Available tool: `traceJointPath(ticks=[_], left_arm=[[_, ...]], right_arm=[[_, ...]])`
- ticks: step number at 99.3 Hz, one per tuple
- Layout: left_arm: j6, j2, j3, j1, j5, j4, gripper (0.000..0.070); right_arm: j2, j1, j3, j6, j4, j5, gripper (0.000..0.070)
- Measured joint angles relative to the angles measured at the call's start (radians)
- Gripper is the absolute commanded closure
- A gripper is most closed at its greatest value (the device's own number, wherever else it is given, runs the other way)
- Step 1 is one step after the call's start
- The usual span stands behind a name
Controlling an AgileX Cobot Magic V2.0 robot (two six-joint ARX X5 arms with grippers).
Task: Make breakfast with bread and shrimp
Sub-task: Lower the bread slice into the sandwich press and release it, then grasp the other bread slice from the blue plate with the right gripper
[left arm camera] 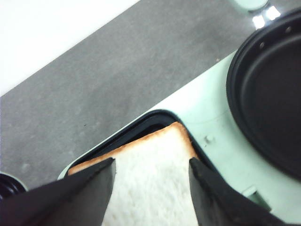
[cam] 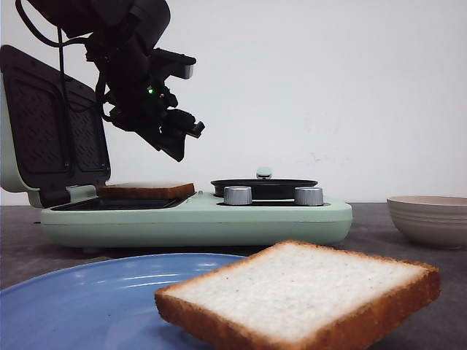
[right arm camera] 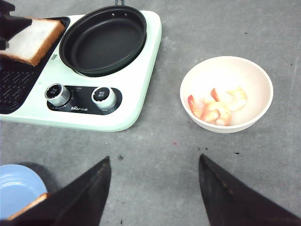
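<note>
One slice of bread (cam: pixel 146 190), white with a golden-brown crust, is resting tilted on the ridged sandwich plate (right arm camera: pixel 14 87) of the open mint-green maker, one edge propped on the plate's rim. The second slice (cam: pixel 306 295) is lying partly on the blue plate (cam: pixel 80 299), overhanging its edge. Orange-pink shrimp (right arm camera: pixel 214 109) are sitting bunched in the pale bowl (right arm camera: pixel 256 80) on the desk.

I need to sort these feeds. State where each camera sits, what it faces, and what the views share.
Front: low at table level, facing forward past the plated bread slice; left pincer above the sandwich maker.
Left wrist: looks down on the bread slice in the maker; own fingers show.
Right wrist: high, looks down at the shrimp bowl; own fingers show.
All share the frying pan.
</note>
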Motion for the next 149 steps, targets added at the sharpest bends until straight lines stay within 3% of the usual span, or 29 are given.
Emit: traceJointPath(ticks=[28, 62, 92, 106, 123, 133, 149], left_arm=[[-0.020, 0.000, 0.029, -0.003, 0.012, 0.005, 0.0418], [-0.085, -0.218, 0.180, -0.010, 0.023, -0.268, 0.0421], [-0.222, -0.475, 0.133, 0.050, 0.136, -0.433, 0.0429], [-0.275, -0.619, 0.001, 0.056, 0.146, -0.412, 0.0429], [-0.359, -0.834, -0.269, 0.051, 0.146, -0.278, 0.0427], [-0.411, -0.971, -0.399, 0.041, 0.153, -0.224, 0.0427], [-0.443, -1.115, -0.471, 0.026, 0.166, -0.274, 0.0427]], right_arm=[[0.000, 0.000, 0.000, 0.000, 0.000, 0.000, 0.0335], [0.000, 0.000, 0.000, 0.000, 0.000, 0.000, 0.0335], [0.000, 0.000, 0.000, 0.000, -0.034, -0.004, 0.0334], [0.000, 0.000, 0.000, 0.000, -0.041, -0.060, 0.0334], [0.000, 0.000, -0.045, 0.023, -0.023, -0.153, 0.0334], [-0.001, 0.000, -0.123, 0.074, 0.021, -0.248, 0.0334], [0.000, 0.026, -0.268, 0.203, 0.147, -0.386, 0.0333]])
